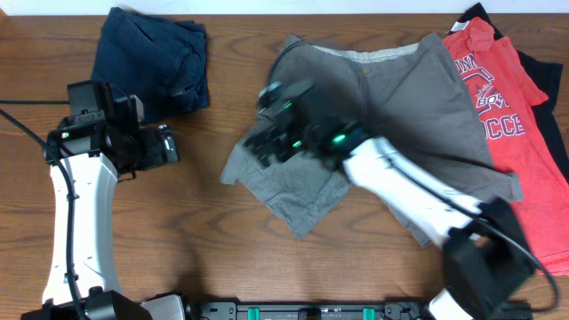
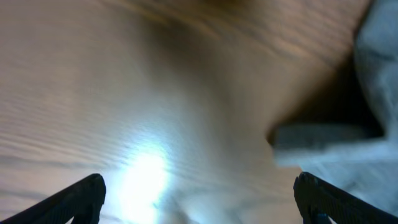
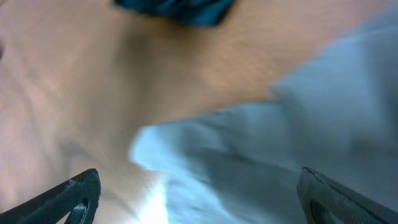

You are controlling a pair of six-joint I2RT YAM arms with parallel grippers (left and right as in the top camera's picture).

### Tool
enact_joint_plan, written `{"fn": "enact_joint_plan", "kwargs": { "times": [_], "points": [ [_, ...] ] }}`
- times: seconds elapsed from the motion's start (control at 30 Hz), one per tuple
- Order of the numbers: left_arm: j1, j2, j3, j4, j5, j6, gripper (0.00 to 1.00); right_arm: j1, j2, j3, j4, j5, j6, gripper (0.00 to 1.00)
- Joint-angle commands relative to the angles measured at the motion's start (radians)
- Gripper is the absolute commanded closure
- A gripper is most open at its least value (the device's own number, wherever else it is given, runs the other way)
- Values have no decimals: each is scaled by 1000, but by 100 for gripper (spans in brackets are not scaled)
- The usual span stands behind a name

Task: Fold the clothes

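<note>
The grey-khaki shorts (image 1: 400, 98) lie spread in the middle of the table, pale waistband at the far edge. My right gripper (image 1: 267, 142) hovers, blurred, over their left leg. In the right wrist view the right gripper (image 3: 202, 196) is open, with the grey cloth (image 3: 280, 143) lying loose below the fingers. My left gripper (image 1: 171, 147) is in the air left of the shorts, below the dark navy shorts (image 1: 156, 58). Seen from the left wrist, the left gripper (image 2: 202, 199) is open over bare wood, a grey cloth edge (image 2: 373, 93) at the right. A red T-shirt (image 1: 498, 107) lies at the right.
A black garment (image 1: 542, 80) shows under the red T-shirt at the far right. The wooden table (image 1: 213, 240) has bare wood between the two arms and along the front. The navy shorts (image 3: 180, 9) appear at the top of the right wrist view.
</note>
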Motion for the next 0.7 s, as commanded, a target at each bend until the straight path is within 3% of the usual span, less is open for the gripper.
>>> {"fn": "enact_joint_plan", "kwargs": {
  "times": [0.0,0.27,0.5,0.67],
  "points": [
    [-26,-5,25,-66,128,-4,2,-117,-102,37,-66,56,-53,1],
    [-172,-5,-42,-188,128,-52,2,-340,-128,37,-136,-5,-52,1],
    [-365,-5,-166,-7,114,-144,4,-379,-123,36,-140,18,-86,1],
    [-497,2,-235,121,-35,-307,10,-379,-123,35,-151,48,-86,8]
  ]
}}
